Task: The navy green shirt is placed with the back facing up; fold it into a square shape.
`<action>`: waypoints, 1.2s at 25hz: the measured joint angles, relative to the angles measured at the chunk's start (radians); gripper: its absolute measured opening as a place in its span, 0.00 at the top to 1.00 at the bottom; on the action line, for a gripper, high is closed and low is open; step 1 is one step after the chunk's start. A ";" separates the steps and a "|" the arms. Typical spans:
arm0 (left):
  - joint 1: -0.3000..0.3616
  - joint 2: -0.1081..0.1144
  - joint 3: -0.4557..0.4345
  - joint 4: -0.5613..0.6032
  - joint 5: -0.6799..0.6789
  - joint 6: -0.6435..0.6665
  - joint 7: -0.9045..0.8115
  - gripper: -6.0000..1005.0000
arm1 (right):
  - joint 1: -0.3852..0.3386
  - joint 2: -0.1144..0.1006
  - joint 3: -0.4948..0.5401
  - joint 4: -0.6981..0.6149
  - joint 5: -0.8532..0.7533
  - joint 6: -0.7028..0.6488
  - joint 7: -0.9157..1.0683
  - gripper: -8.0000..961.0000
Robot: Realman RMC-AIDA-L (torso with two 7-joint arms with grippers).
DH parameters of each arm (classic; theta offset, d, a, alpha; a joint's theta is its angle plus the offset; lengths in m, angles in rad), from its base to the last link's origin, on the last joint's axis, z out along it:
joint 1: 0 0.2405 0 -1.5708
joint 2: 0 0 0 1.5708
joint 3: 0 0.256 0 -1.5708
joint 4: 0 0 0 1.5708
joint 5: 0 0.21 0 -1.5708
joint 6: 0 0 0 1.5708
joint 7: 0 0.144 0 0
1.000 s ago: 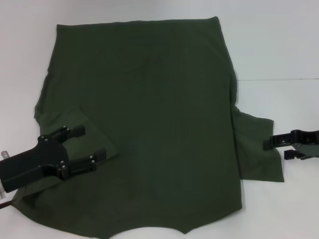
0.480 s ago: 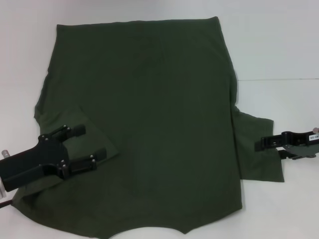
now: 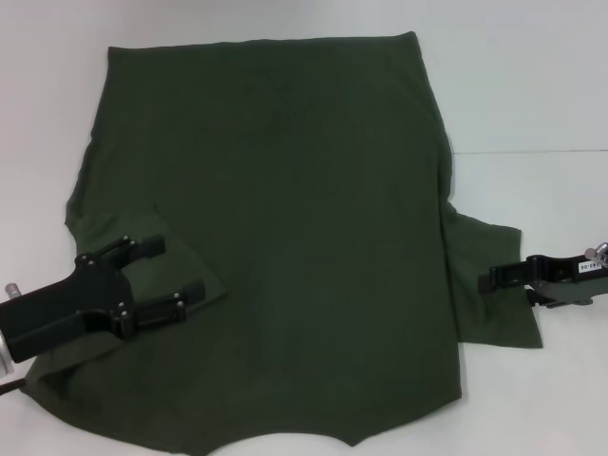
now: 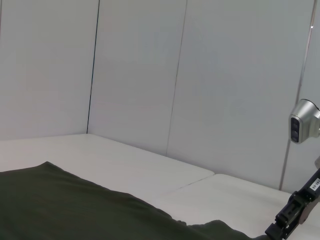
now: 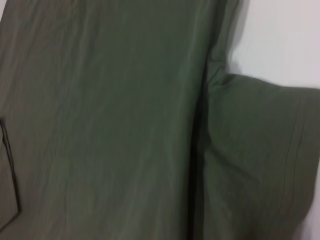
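White tabletop [image 3: 532, 76] ran under everything, with pale wall panels [image 4: 150, 75] standing behind it. Over the left side, the left gripper [image 3: 171, 275] hovered above the folded-in left sleeve [image 3: 142, 237], its two black fingers [image 3: 142, 249] spread well apart with nothing between them; whether they touched the cloth I could not tell. Across the middle lay the navy green shirt [image 3: 285, 218], spread flat and plain, filling most of the table from the far edge to the near one. On its right side the other sleeve [image 3: 489, 285] lay stretched out onto the bare white surface, with a crease where it met the body of the shirt. At that sleeve's outer edge sat the right gripper [image 3: 492, 278], low and edge-on, its tip over the hem. Its claw was open and had no hold of the fabric.
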 joint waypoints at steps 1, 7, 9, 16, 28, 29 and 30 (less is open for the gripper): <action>0.000 0.000 0.000 0.000 0.000 0.000 0.000 0.06 | 0.000 0.000 0.000 0.000 0.000 0.000 0.002 0.10; -0.002 0.000 0.000 -0.001 0.000 0.000 0.000 0.06 | -0.003 -0.001 0.000 -0.001 -0.001 0.005 0.006 0.23; -0.002 0.000 0.000 -0.001 0.000 0.000 -0.001 0.06 | -0.004 -0.001 -0.001 -0.001 -0.001 0.005 0.007 0.31; -0.003 0.000 -0.001 -0.002 0.000 -0.003 -0.002 0.06 | -0.005 -0.007 0.003 -0.005 -0.001 0.006 0.010 0.58; -0.009 0.000 -0.001 -0.008 0.000 -0.014 -0.002 0.06 | -0.003 -0.006 -0.007 -0.004 -0.002 0.010 0.003 0.61; -0.010 0.000 -0.001 -0.008 0.000 -0.014 -0.002 0.06 | -0.002 -0.003 -0.015 -0.003 -0.003 0.009 -0.001 0.62; -0.010 0.000 0.000 -0.008 0.000 -0.014 -0.002 0.06 | -0.001 0.000 -0.030 -0.004 -0.005 0.012 -0.008 0.62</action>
